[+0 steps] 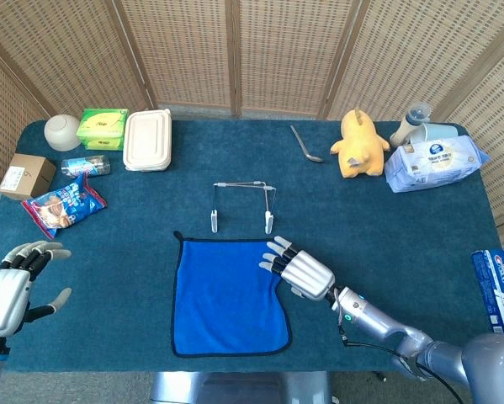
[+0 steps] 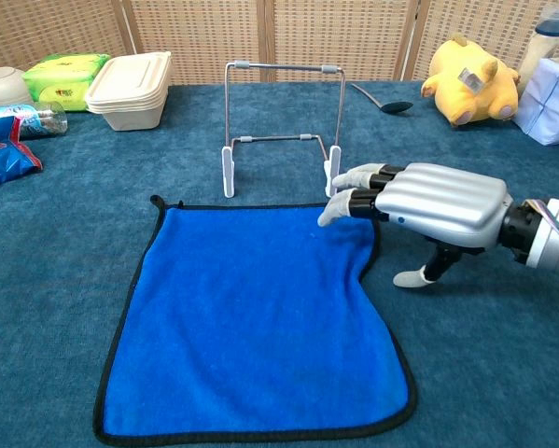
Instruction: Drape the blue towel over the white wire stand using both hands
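The left hand (image 1: 6, 290) hangs off the near-left corner of the worktop (image 1: 386, 219), fingers spread and holding nothing, well apart from everything it needs. The right hand (image 2: 428, 201) hovers palm-down with its fingers extended and slightly apart, also holding nothing; its fingertips (image 2: 340, 207) sit over the far right corner of the towel (image 2: 251, 308), its thumb pointing down to the worktop just off the cloth's right edge. The towel lies flat, spreading from under those fingertips toward the left and the near edge. Just beyond the fingertips stands the stand (image 2: 281, 117), upright, its right foot almost touching them. To do this step well, the right hand should probably drop and pinch the black-edged corner below it without pressing the cloth flat, while the left hand comes across to take the far left corner (image 2: 158, 203). Both corners should be gripped before lifting, so that the far edge rises level and clears the stand's top bar. The main risk is knocking the light stand, so close ahead.
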You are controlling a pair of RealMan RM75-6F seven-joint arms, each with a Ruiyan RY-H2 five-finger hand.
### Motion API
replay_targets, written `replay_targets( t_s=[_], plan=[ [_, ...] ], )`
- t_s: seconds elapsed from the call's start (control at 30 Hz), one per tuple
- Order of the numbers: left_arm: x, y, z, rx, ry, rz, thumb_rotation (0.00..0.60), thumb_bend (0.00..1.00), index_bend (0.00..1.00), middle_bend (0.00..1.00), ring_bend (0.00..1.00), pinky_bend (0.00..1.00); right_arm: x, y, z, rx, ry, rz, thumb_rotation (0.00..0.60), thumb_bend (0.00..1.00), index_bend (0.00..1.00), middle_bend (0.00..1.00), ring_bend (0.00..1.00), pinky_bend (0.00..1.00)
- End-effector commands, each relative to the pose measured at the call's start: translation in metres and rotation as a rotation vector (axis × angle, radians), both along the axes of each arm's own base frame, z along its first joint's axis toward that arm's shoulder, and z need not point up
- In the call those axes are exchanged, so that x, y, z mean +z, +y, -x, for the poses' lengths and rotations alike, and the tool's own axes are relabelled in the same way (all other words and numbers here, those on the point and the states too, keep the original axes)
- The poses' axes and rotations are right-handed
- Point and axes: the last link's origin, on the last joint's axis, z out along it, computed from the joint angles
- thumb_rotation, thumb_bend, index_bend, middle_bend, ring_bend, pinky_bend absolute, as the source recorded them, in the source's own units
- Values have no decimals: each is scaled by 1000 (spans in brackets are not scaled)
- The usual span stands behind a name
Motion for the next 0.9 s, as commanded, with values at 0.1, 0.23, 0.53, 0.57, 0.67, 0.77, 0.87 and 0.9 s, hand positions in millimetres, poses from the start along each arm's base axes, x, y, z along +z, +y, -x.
replay_targets(
  t_s=[0.1, 0.23, 0.53, 0.57, 0.67, 0.77, 0.87, 0.9],
  plan=[
    [1, -1, 1, 4, 2, -1, 600, 365, 314, 274, 218, 172, -7, 1, -4, 10, 1, -13, 600, 186, 181, 192, 27, 46],
    [3, -3, 3, 12, 2, -6, 600, 365, 314, 274, 218, 172, -11, 1, -8, 19, -3, -22, 600, 186, 182, 192, 27, 46],
    [4, -6, 7, 18, 0, -11, 600, 365, 314, 274, 218, 172, -20, -1, -20, 36, -21, -33, 600, 185, 183, 192, 25, 41],
    [4, -6, 7, 18, 0, -11, 600, 365, 314, 274, 218, 172, -20, -1, -21, 38, -24, -32, 600, 185, 183, 192, 25, 41],
    [4, -7, 8, 20, 0, -11, 600, 365, 314, 274, 218, 172, -22, -3, -26, 43, -30, -33, 600, 185, 183, 192, 23, 36],
    [5, -7, 9, 22, -2, -13, 600, 365, 314, 274, 217, 172, -25, -3, -31, 44, -38, -36, 600, 186, 184, 192, 22, 34],
    [5, -7, 10, 23, -3, -12, 600, 365, 314, 274, 217, 172, -29, -3, -36, 48, -48, -36, 600, 188, 183, 192, 22, 34],
    [5, -7, 11, 23, -3, -12, 600, 365, 314, 274, 217, 172, -30, -3, -37, 51, -49, -34, 600, 193, 183, 192, 22, 34]
  ],
)
